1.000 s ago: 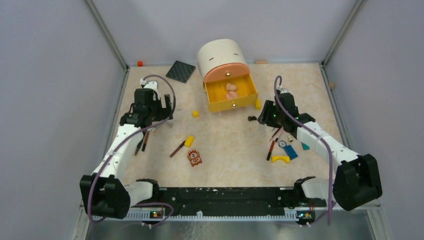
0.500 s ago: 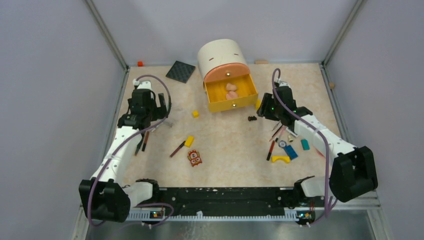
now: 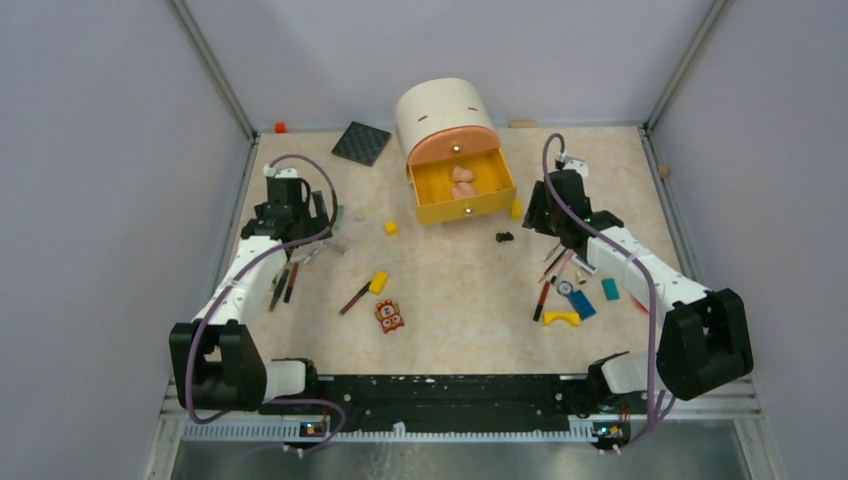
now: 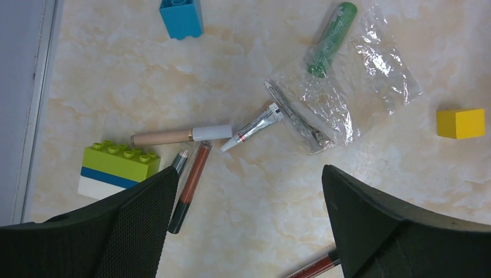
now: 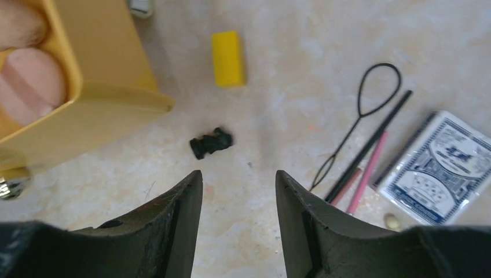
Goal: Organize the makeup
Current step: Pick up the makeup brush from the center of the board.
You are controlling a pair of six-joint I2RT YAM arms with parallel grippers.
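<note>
1. While hovering at the far left, left gripper (image 4: 249, 174) is spread wide and empty over green tube (image 4: 331, 39), silver tube (image 4: 255, 125), beige stick (image 4: 179, 135), brown pencil (image 4: 190, 186).
2. Right gripper (image 5: 238, 176) jaws part-spread, empty, above small black piece (image 5: 211, 142), near-right of yellow drawer (image 5: 104, 69).
3. Pink pencil (image 5: 366, 164) further right.

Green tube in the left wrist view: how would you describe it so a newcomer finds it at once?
Find the crumpled clear plastic bag on the marbled table. The green tube lies slanted at its upper left edge. It is the only green stick; the small tube nearby is silver, the pencil reddish-brown.
</note>
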